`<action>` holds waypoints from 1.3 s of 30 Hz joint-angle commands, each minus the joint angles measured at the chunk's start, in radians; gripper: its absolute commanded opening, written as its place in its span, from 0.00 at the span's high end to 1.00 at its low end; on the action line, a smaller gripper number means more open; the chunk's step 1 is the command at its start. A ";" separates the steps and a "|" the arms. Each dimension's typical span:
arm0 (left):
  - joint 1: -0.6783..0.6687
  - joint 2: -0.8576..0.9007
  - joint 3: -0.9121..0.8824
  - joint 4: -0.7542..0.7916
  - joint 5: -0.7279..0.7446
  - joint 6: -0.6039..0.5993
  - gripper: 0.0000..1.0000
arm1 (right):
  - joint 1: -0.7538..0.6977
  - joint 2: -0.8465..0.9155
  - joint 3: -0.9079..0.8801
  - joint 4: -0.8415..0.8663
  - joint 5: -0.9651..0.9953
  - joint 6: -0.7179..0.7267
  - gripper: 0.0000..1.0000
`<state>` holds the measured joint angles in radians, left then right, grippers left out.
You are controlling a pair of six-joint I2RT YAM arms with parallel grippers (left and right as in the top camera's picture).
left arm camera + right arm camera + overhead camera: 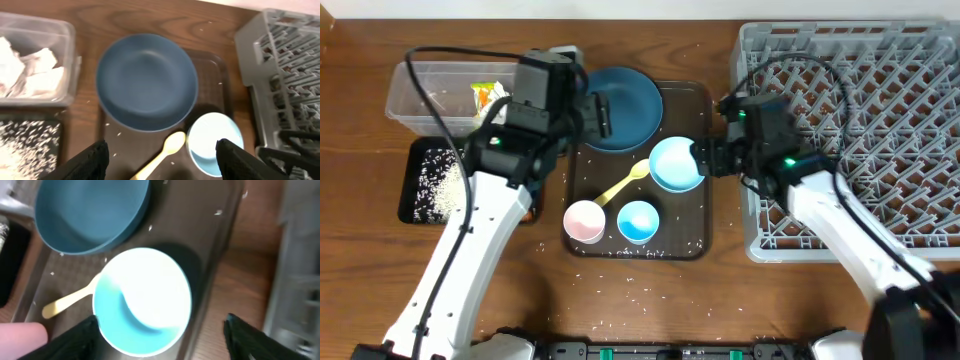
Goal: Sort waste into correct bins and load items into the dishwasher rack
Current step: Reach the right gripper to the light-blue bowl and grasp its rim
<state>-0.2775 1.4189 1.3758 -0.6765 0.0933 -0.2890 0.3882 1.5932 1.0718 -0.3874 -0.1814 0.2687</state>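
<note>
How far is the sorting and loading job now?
Done: tissues and a wrapper lie in the clear tub, rice in the black tray. In hand: the right gripper is open over the pale bowl, the left gripper open over the dark blue dish. Left: pink cup, blue cup, spoon and loose grains on the serving tray; the rack looks empty.

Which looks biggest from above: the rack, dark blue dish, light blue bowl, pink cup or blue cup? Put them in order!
1. rack
2. dark blue dish
3. light blue bowl
4. pink cup and blue cup: they look about the same.
</note>
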 commanded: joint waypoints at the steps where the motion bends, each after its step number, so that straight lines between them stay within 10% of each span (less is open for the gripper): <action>1: 0.016 0.008 0.008 -0.021 -0.009 -0.005 0.29 | 0.034 0.079 0.045 -0.010 0.068 0.082 0.32; 24: 0.018 0.020 -0.016 -0.071 -0.087 -0.005 0.29 | 0.045 0.274 0.059 0.015 0.095 0.212 0.80; 32: 0.018 0.045 -0.017 -0.071 -0.087 -0.005 0.29 | 0.044 0.268 0.060 0.009 0.096 0.195 0.73; 39: 0.018 0.073 -0.017 -0.071 -0.087 -0.005 0.29 | 0.045 0.243 0.060 -0.003 0.108 0.161 0.92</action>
<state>-0.2634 1.4757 1.3674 -0.7448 0.0223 -0.2890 0.4248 1.8591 1.1110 -0.3859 -0.0753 0.4492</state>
